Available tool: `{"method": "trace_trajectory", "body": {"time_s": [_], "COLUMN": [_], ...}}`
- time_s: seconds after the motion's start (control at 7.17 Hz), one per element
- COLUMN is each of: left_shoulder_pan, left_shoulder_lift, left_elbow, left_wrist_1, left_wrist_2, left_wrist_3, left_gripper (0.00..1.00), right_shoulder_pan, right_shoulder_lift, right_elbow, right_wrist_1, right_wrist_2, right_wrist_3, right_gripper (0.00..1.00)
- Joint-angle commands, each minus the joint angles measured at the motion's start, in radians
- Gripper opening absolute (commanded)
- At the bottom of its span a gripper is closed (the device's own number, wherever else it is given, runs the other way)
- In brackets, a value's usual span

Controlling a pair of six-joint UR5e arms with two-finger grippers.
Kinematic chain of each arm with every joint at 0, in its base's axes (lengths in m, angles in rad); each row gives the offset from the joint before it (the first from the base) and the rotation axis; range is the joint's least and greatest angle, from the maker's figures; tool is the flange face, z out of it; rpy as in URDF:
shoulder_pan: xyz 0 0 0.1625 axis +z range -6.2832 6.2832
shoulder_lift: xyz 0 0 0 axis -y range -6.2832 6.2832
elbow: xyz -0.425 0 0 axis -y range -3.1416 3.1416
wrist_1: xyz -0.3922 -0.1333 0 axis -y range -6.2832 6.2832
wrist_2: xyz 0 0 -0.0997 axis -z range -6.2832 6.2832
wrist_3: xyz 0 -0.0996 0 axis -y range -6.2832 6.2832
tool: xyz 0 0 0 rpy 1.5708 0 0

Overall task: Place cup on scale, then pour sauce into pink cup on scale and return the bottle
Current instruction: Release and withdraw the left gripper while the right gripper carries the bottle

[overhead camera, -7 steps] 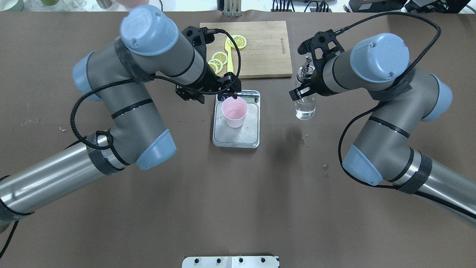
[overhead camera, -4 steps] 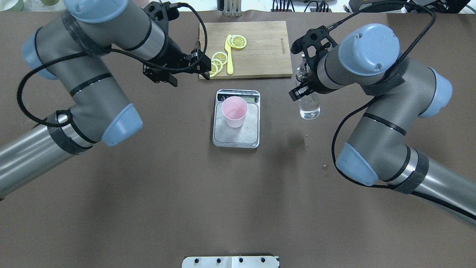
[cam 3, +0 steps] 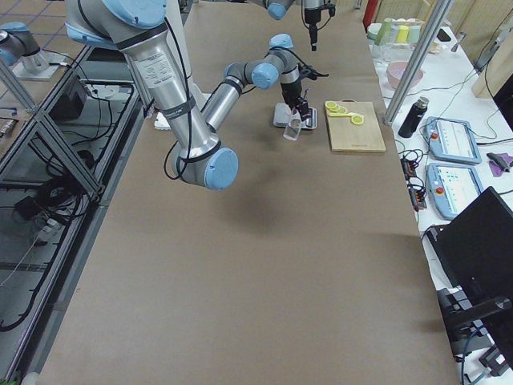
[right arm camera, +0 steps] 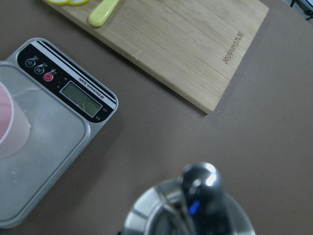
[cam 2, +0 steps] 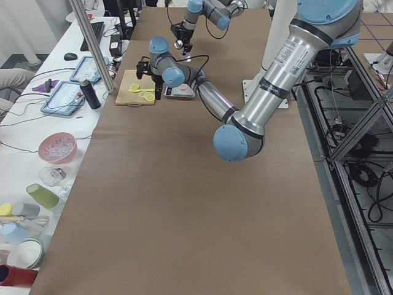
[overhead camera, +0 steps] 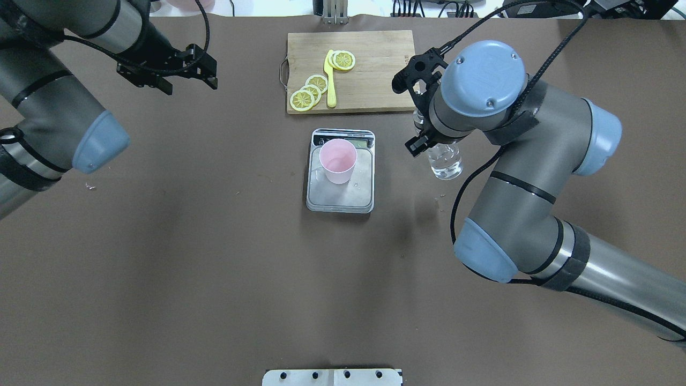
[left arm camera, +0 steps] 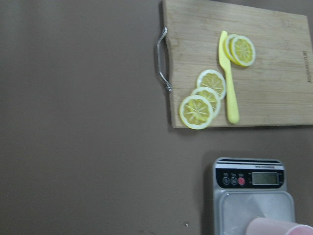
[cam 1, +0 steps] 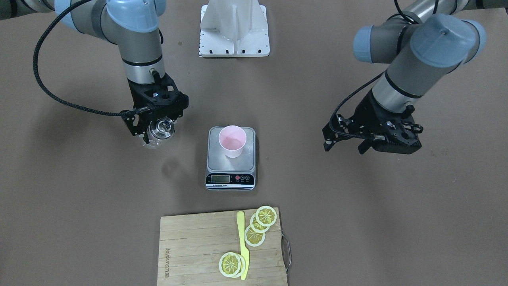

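Note:
The pale pink cup (overhead camera: pixel 337 161) stands upright on the silver-grey scale (overhead camera: pixel 343 197) at mid-table; both also show in the front view, cup (cam 1: pixel 232 141) on scale (cam 1: pixel 217 155). My right gripper (cam 1: pixel 157 129) is shut on the clear glass bottle (overhead camera: pixel 446 164) with its silver cap (right arm camera: pixel 200 193), held a little above the table to the right of the scale. Clear liquid shows in the bottle's bottom. My left gripper (overhead camera: pixel 210 71) is open and empty, far left of the cutting board; it also shows in the front view (cam 1: pixel 345 145).
A wooden cutting board (overhead camera: pixel 380 75) with lemon slices (overhead camera: pixel 303 99) and a yellow knife (overhead camera: pixel 330 80) lies behind the scale. The robot's white base plate (cam 1: pixel 234 39) is at the near edge. Small droplets spot the brown table beside the scale.
My left arm has drawn away from the cup, up and far to the left, with its gripper open. My right arm has shifted slightly with the bottle in its grip.

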Motion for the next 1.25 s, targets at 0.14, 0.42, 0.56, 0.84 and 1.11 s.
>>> {"method": "trace_trajectory", "body": {"time_s": [0.14, 0.42, 0.56, 0.84, 1.11], "left_shoulder_pan": [-0.113, -0.205, -0.268, -0.363, -0.395], "left_shoulder_lift": [0.111, 0.140, 0.140, 0.187, 0.259], "left_elbow": [0.001, 0.010, 0.012, 0.015, 0.015], "left_wrist_1": [0.017, 0.029, 0.032, 0.031, 0.023], "left_wrist_2": [-0.012, -0.062, -0.107, -0.142, -0.135], "left_wrist_3": [0.189, 0.261, 0.266, 0.336, 0.436], "left_gripper": [0.97, 0.97, 0.97, 0.97, 0.97], "right_shoulder_pan": [-0.039, -0.059, -0.069, -0.084, -0.115], "right_shoulder_lift": [0.047, 0.093, 0.107, 0.107, 0.107], "right_elbow": [0.013, 0.013, 0.013, 0.013, 0.013], "right_wrist_1": [-0.149, -0.251, -0.276, -0.313, -0.335], "right_wrist_2": [-0.076, -0.123, -0.137, -0.166, -0.199], "right_wrist_3": [-0.044, -0.078, -0.081, -0.093, -0.102], "right_gripper": [0.00, 0.00, 0.00, 0.00, 0.00]}}
